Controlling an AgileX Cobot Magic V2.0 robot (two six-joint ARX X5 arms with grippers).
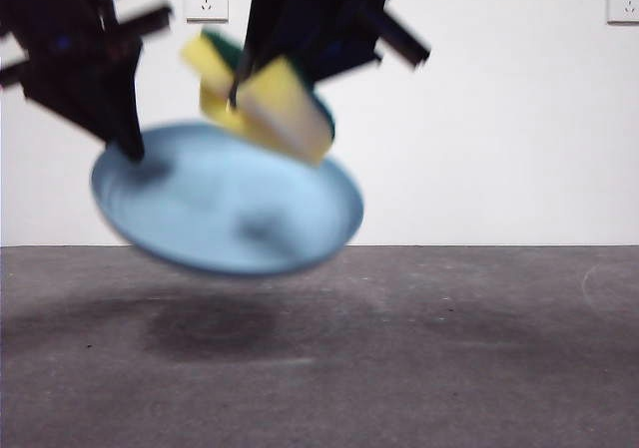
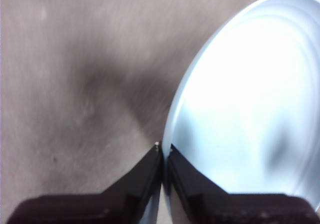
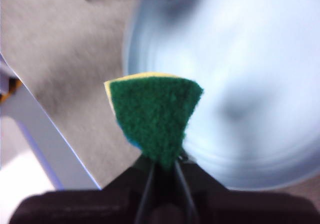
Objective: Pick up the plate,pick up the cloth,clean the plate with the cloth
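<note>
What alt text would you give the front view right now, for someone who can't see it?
A light-blue plate hangs tilted above the grey table, pinched at its rim by the left end effector. The right end effector holds a yellow-and-green sponge at the plate's upper edge; motion blur hides whether they touch.

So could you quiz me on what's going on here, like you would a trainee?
1. True or false: the plate is resting flat on the table.
2. Which gripper holds the sponge? A) left B) right C) neither
3. Fill in: the left gripper pinches the plate by its ____.

Key
1. False. It hangs tilted in the air, with its shadow on the table below.
2. B. The right gripper is clamped on the sponge's end, green layer toward its camera, above the plate.
3. Rim. Its jaws are closed on the plate's edge.
</note>
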